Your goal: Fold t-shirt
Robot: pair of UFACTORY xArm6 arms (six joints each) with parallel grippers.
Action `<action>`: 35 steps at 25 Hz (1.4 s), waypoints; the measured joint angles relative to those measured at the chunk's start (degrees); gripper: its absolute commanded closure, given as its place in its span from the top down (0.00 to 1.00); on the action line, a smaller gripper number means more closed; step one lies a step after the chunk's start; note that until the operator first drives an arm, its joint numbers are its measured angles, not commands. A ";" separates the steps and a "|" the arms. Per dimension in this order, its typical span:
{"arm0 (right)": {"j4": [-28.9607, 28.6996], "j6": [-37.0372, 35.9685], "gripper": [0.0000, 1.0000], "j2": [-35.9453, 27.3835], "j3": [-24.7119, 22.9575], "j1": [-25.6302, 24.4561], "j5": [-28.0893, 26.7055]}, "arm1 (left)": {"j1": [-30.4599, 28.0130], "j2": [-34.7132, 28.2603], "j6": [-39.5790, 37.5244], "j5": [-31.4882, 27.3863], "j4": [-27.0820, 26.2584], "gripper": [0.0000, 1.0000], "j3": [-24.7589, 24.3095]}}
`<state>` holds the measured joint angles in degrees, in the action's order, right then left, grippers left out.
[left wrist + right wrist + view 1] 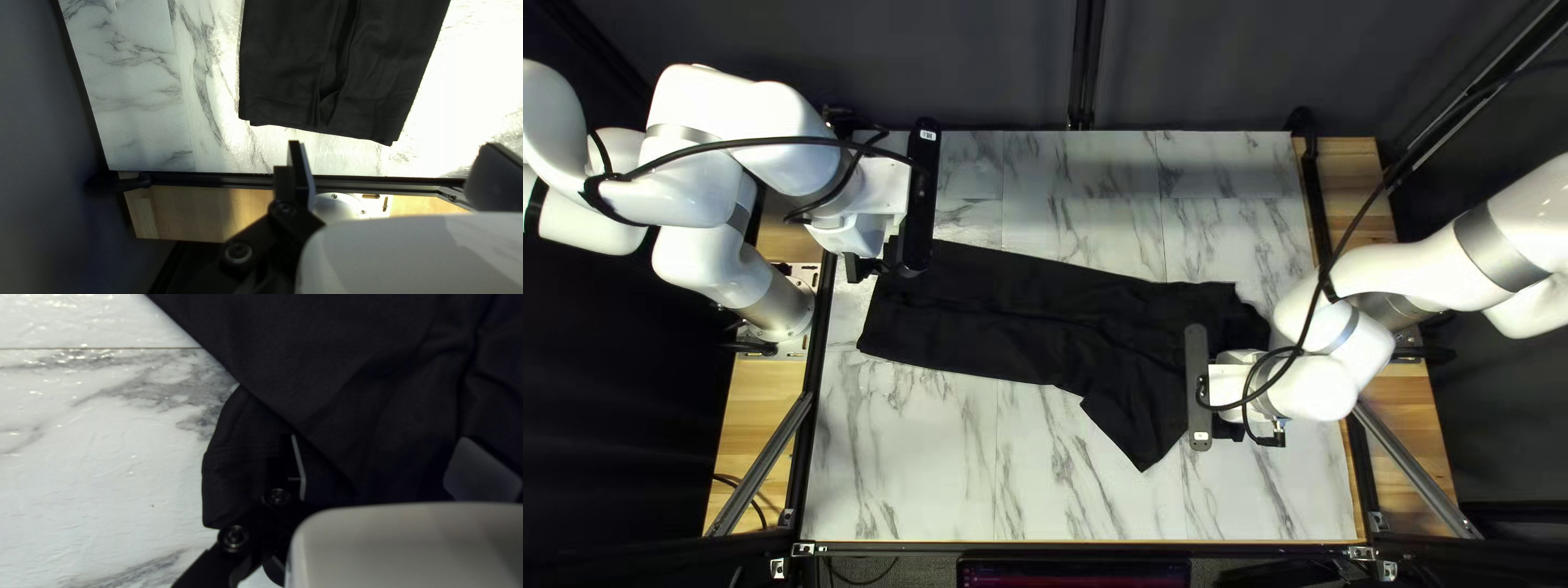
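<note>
T-shirt (1035, 318), one and black, stretches in a long, partly folded strip from the left side of the one marble-patterned table (926, 468) to right of its middle; one pointed corner juts toward the near edge. Of two grippers, the left (882, 268) hangs by the shirt's left end, its two fingers wide apart with nothing held; the left wrist view shows that end just ahead of them. The right gripper (1228, 394) is over the rumpled right end, two fingers also wide apart, gripping nothing. Whether those touch the cloth, I cannot tell.
</note>
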<state>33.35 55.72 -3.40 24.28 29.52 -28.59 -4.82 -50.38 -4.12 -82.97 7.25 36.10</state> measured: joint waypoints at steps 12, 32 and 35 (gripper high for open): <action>2.71 1.42 0.67 -3.30 -1.90 -0.50 -0.46 | 0.00 0.00 0.00 0.00 0.00 1.00 0.00; 7.78 4.46 1.00 0.39 0.77 -1.04 0.58 | 0.00 0.00 0.00 0.00 0.00 1.00 0.00; 8.32 4.01 1.00 0.66 1.18 -1.69 0.55 | 0.00 0.00 0.00 0.00 0.00 1.00 0.00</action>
<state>41.67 59.74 -2.74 25.46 27.83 -28.04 -4.82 -50.38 -4.12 -82.97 7.25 36.10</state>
